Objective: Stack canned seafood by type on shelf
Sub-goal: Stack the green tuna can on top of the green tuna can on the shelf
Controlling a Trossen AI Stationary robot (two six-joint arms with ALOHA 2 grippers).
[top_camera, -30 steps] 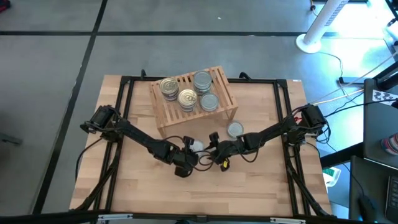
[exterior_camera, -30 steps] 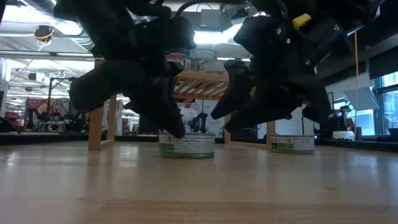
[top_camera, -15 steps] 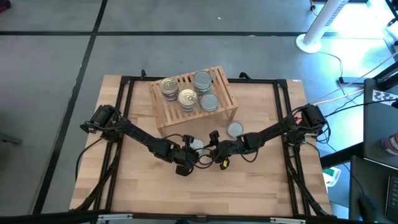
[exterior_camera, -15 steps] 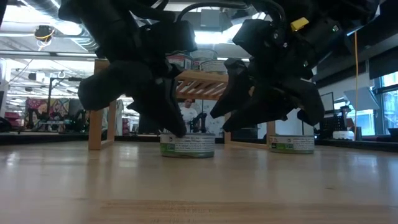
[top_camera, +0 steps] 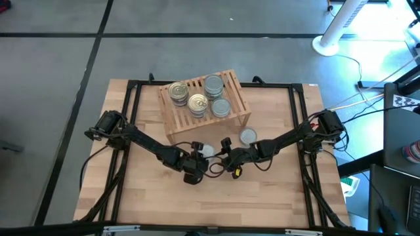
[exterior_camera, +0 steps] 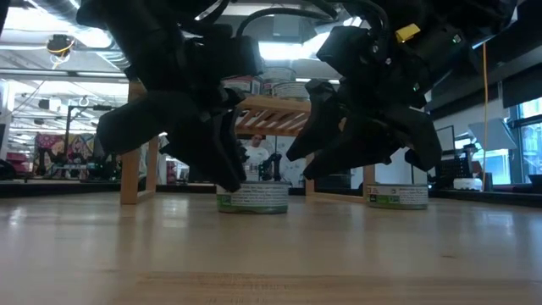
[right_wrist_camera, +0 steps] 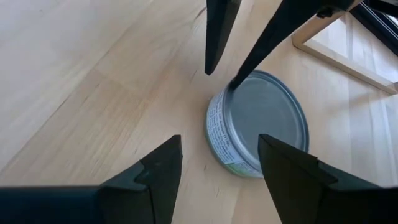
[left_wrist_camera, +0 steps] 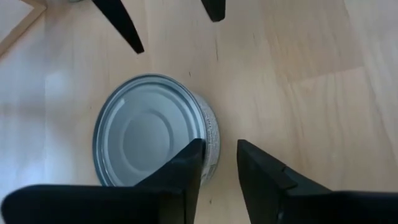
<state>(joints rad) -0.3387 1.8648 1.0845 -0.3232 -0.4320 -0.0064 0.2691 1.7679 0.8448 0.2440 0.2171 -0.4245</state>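
Observation:
A silver-topped tin (top_camera: pixel 207 152) of the canned seafood stands upright on the table in front of the shelf (top_camera: pixel 231 85), between my two grippers. My left gripper (left_wrist_camera: pixel 217 152) comes at it from the near left, slanting down, slightly open, with its tips at the tin's rim. My right gripper (right_wrist_camera: pixel 217 146) is open and points at the tin (right_wrist_camera: pixel 261 124) from the right, its fingers short of it. The slatted shelf holds several tins, gold-topped (top_camera: pixel 197 103) and silver-topped (top_camera: pixel 213 84). Another silver-topped tin (top_camera: pixel 247 136) rests on the table beside the shelf's right leg. My left gripper has one fingertip (right_wrist_camera: pixel 239 74) at the tin's top rim (right_wrist_camera: pixel 229 88), on the side nearest that arm. The other finger (right_wrist_camera: pixel 214 43) stands just outside the tin's wall, over the table. The fingers slant down from the table's near left. The tin sits flat on the table.
The shelf's legs (exterior_camera: pixel 135 169) stand just behind the tin (exterior_camera: pixel 252 198). The second table tin (exterior_camera: pixel 398 196) is to the right, behind my right gripper. Bare wooden tabletop (top_camera: pixel 216 203) lies toward the near edge. A black frame (top_camera: pixel 131 92) runs around the table.
My left gripper's fingertips at the tin's rim have shifted slightly toward the table's left. The tin stays on the table and my right gripper has kept still.

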